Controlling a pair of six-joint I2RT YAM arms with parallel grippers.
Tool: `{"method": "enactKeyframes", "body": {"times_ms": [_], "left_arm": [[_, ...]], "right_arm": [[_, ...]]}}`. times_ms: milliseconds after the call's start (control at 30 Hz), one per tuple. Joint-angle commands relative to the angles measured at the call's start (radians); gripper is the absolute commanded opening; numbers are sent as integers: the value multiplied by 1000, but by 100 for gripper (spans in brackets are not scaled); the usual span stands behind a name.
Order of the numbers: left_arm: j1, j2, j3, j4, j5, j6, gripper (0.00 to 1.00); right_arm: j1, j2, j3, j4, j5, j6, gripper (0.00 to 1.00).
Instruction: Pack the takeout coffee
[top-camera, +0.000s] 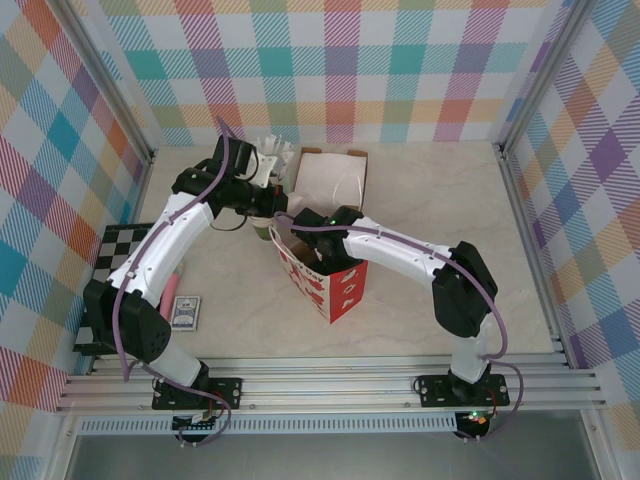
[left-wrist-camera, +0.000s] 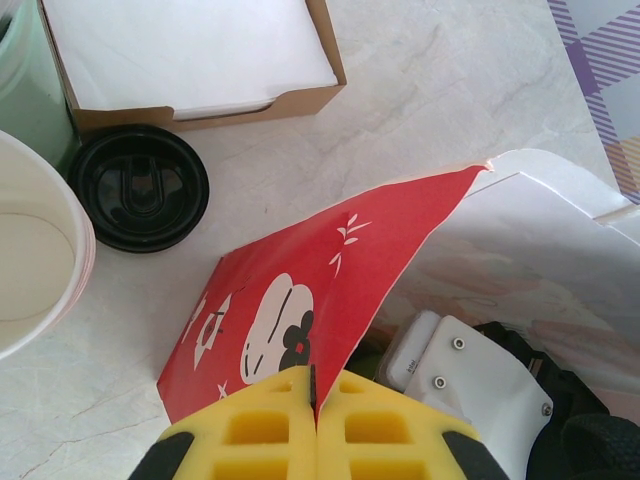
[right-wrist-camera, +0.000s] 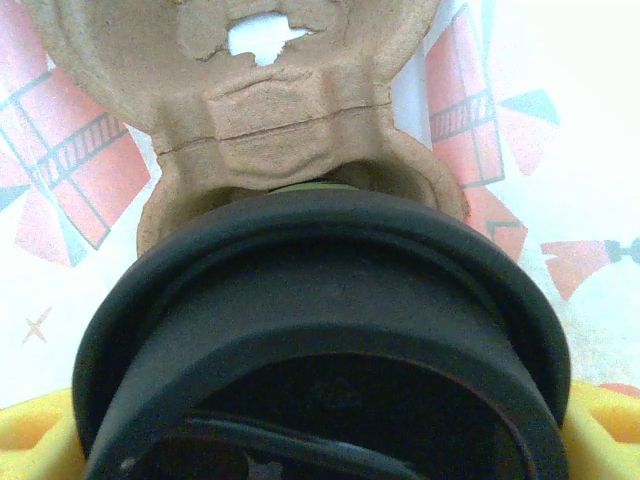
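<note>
The takeout coffee (right-wrist-camera: 320, 330) shows its round black lid close up, with a sliver of dark green cup below it. My right gripper (right-wrist-camera: 320, 445) is shut on it, one yellow finger (right-wrist-camera: 35, 440) on each side. The cup hangs inside the red paper bag (top-camera: 335, 285), just above a brown pulp cup carrier (right-wrist-camera: 290, 120) at the bag's bottom. My left gripper (left-wrist-camera: 317, 378) is shut on the top edge of the red bag (left-wrist-camera: 300, 290), holding it open. The right arm's white wrist (left-wrist-camera: 470, 380) reaches down into the bag.
A cardboard box of white napkins (top-camera: 330, 175) stands behind the bag. Beside it are a loose black lid (left-wrist-camera: 138, 187), cream paper cups (left-wrist-camera: 30, 260) and a pale green cup (left-wrist-camera: 20, 90). A checkerboard (top-camera: 115, 265) and a card deck (top-camera: 185, 312) lie at the left.
</note>
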Motion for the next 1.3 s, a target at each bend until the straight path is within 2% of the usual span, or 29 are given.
{"method": "enactKeyframes", "body": {"times_ms": [0, 867, 1067, 1267], "left_arm": [[5, 21, 18, -7, 7, 2, 0], [6, 30, 22, -3, 21, -3, 0], [6, 30, 24, 1, 29, -5, 0], [4, 29, 28, 11, 49, -17, 0]], "right_arm": [[-5, 103, -86, -20, 11, -3, 52], [-6, 152, -159, 34, -26, -8, 52], [-6, 130, -114, -2, -15, -16, 53], [-6, 97, -6, -52, -12, -27, 59]]}}
